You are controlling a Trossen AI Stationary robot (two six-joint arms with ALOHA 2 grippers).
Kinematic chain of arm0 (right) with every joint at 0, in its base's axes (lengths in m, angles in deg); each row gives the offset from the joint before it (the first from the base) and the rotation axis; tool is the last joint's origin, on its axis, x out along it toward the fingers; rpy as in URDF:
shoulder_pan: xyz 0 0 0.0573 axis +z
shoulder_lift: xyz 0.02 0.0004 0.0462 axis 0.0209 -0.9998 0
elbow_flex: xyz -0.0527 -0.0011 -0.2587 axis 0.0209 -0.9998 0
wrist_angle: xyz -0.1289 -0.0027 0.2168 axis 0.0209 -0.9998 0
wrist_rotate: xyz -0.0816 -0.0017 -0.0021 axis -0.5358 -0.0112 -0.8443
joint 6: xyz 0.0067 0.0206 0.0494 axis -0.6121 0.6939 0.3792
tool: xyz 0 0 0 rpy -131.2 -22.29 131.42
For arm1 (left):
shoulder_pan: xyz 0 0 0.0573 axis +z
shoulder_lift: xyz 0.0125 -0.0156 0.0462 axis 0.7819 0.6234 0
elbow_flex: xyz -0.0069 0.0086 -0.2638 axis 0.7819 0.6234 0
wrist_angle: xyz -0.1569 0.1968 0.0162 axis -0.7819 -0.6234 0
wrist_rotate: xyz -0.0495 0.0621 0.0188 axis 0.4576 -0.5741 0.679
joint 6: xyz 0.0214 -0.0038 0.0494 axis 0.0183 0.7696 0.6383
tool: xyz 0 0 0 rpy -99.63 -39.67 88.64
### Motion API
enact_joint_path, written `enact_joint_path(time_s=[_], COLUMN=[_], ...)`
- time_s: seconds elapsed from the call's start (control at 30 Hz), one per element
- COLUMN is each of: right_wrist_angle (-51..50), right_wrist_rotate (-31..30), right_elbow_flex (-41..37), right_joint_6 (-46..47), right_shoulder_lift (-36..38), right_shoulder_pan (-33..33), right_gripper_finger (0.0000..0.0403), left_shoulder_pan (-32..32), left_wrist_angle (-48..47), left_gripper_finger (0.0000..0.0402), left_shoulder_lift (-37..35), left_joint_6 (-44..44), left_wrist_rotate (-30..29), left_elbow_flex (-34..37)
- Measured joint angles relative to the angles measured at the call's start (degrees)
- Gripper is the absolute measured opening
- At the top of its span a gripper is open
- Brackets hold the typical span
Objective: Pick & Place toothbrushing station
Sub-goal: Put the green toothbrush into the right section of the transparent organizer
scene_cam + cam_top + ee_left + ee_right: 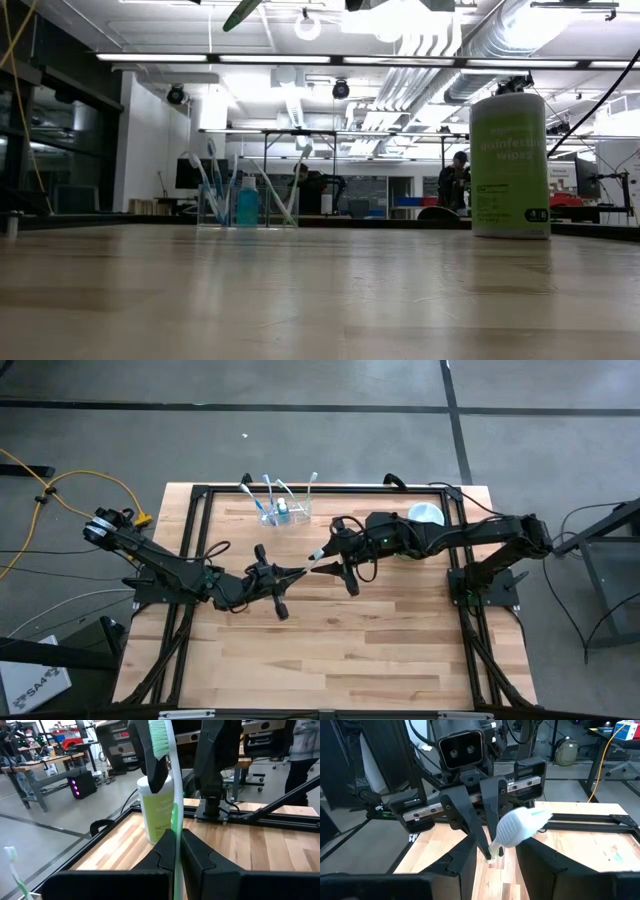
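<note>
My left gripper point(300, 569) is shut on a white and green toothbrush point(175, 795) above the middle of the table. The brush's head point(517, 827) points toward the right arm. My right gripper point(326, 560) faces the left one, and its open fingers stand on either side of the brush head; whether one of them touches it I cannot tell. The toothbrushing station point(283, 512), a clear holder with several brushes standing in it, rests on the table near the far edge and shows in the low view point(245, 205) too. My left gripper pinches the toothbrush's handle point(176, 845) between its two fingers. The fingers lie level and point toward the table's right side, along the brush. The brush sticks out past the fingertips, bristle end foremost, and is lifted clear of the table.
A light green canister point(425, 515) with a pale lid stands at the far right of the table, also in the low view point(510, 165). A black frame point(200, 495) runs around the wooden table top. Bare wood lies between the arms and the near edge.
</note>
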Motion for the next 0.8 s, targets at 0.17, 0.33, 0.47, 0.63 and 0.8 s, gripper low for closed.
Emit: enact_joint_path(time_s=[0.17,0.33,0.47,0.63,0.8], right_wrist_angle=[-0.01,-0.04,-0.04,-0.03,-0.12], right_wrist_rotate=[0.46,1.77,1.92,1.97,1.97], right_elbow_flex=[0.0,0.0,0.0,0.0,0.0], right_joint_6=[0.0,0.0,-0.02,-0.39,-0.5], right_shoulder_lift=[0.0,0.0,0.0,0.04,0.04], right_shoulder_pan=[0.0,0.0,-0.02,0.0,0.0], right_gripper_finger=[0.0099,0.0054,0.0017,0.0012,0.0008], left_shoulder_pan=[0.04,0.03,0.01,0.01,0.01], left_wrist_angle=[-0.02,0.02,0.36,0.66,0.69], left_gripper_finger=[0.0003,0.0003,0.0003,0.0003,0.0007], left_shoulder_lift=[0.0,0.0,0.0,0.0,0.0], left_joint_6=[0.0,0.06,1.09,1.18,1.21], left_wrist_rotate=[0.01,0.21,0.19,0.21,0.21], left_elbow_flex=[0.0,0.0,0.02,0.02,0.02])
